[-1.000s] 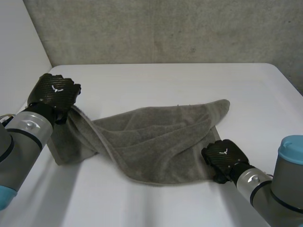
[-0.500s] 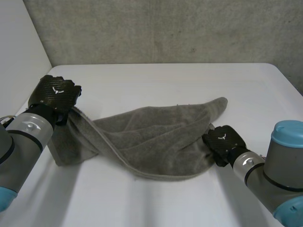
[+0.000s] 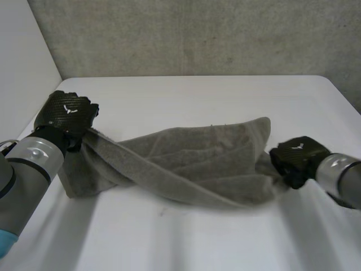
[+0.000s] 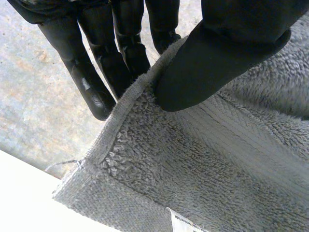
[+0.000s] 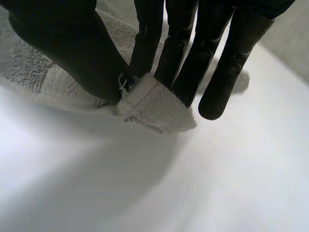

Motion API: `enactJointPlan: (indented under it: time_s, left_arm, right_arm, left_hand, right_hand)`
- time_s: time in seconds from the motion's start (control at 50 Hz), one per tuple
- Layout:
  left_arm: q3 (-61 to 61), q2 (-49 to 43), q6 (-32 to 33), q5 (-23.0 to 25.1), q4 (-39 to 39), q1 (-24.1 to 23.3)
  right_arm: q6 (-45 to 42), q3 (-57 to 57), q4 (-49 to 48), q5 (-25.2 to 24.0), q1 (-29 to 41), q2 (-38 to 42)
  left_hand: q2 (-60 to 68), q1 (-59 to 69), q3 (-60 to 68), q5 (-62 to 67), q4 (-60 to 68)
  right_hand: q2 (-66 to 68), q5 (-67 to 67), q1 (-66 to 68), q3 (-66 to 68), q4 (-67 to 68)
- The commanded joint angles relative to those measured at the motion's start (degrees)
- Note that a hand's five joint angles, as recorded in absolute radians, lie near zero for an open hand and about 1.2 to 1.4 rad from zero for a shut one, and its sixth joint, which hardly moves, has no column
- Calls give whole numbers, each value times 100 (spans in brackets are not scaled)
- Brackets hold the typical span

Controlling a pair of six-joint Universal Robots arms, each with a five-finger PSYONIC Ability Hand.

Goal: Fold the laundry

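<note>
Head view: grey towel (image 3: 186, 164) twisted across white desk (image 3: 197, 96) between hands. Left hand (image 3: 66, 113) fingers (image 4: 120, 43) pinching towel edge near corner; right hand (image 3: 296, 158) fingers (image 5: 183, 53) pinching opposite corner.

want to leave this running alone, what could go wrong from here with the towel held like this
1. The right hand pinches just the tip of a towel corner, so it could slip free under a pull.
2. In the head view the towel looks twisted between the hands and bunched below the left hand; a fold made now would likely trap that twist and come out uneven.
</note>
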Motion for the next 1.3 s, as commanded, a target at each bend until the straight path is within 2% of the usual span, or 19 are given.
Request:
enactJointPlan:
  time_s: [0.02,0.04,0.14,0.24,0.42,0.46,0.58,0.62,0.68,0.8,0.84,1.0,1.24,1.26,1.28,1.3]
  left_arm:
    - [-374,305,77,20,-372,70]
    - [-375,306,77,20,-373,70]
    - [-655,508,374,38,-1022,150]
    - [-805,508,656,152,-1313,62]
    - [-717,51,1149,214,-1226,79]
    - [-376,-290,1429,196,-1025,114]
    - [170,-907,1536,205,-514,158]
    - [555,-1423,1571,153,-77,141]
    - [951,-1854,1580,135,179,115]
    - [1497,-2454,1580,143,339,79]
    - [1821,-2777,1571,135,347,62]
    - [2559,-3472,1571,135,383,62]
    - [3203,-4159,1571,143,391,53]
    - [3203,-4176,1571,161,400,53]
    - [3203,-4176,1571,161,400,53]
    - [3203,-4167,1580,152,400,18]
  right_arm:
    - [-1320,-167,2224,53,-466,-555]
    - [-1654,-62,2445,54,-615,-704]
    - [-2105,115,2535,1,-959,-1074]
    - [-2106,211,2535,-17,-969,-1171]
    - [-2035,-8,2192,19,-960,-829]
    - [-1703,-305,1938,27,-934,-374]
    - [-937,-896,1515,45,-802,200]
    - [-622,-1280,1148,88,-600,593]
    - [-401,-1685,788,168,-407,989]
    - [-207,-2302,382,335,-116,1588]
    - [-181,-2722,76,492,6,2026]
    - [-233,-3680,-690,967,209,2870]
    - [-251,-4552,-866,1091,315,3759]
    - [-251,-4561,-866,1126,349,3794]
    - [-251,-4561,-866,1126,350,3794]
    - [-242,-4561,-875,1213,376,3803]
  left_hand:
    - [1024,1082,1031,1028,1021]
    - [1024,1082,1031,1028,1021]
    - [1024,1082,1031,1028,1021]
    - [1024,1082,1031,1028,1021]
    - [1024,1082,1031,1028,1021]
    - [1024,1082,1031,1028,1021]
    - [1024,1082,1031,1028,1021]
    - [1024,1082,1031,1028,1021]
    - [1024,1082,1031,1028,1021]
    - [1024,1082,1031,1028,1021]
    - [1024,1082,1031,1028,1021]
    - [1024,1082,1031,1028,1021]
    - [1024,1082,1031,1028,1021]
    - [-789,-731,-782,-785,-792]
    - [-807,-749,-800,-803,-810]
    - [-4121,-4063,-4114,-4117,-4124]
  right_hand:
    - [1289,1436,2552,1241,1184]
    - [1289,1436,2552,1241,1184]
    - [1289,1436,2552,1241,1184]
    - [1289,1436,2552,1241,1184]
    - [1289,1436,2552,1241,1184]
    - [1289,1436,2552,1241,1184]
    - [1289,1436,2552,1241,1184]
    - [1289,1436,2552,1241,1184]
    - [1289,1436,2552,1241,1184]
    - [1289,1436,2552,1241,1184]
    - [1289,1436,2552,1241,1184]
    - [1289,1436,2552,1241,1184]
    - [1289,1436,2552,1241,1184]
    - [-1853,-1706,-589,-1901,-1957]
    - [-1884,-1737,-620,-1932,-1989]
    - [-5711,-5564,-4448,-5759,-5816]
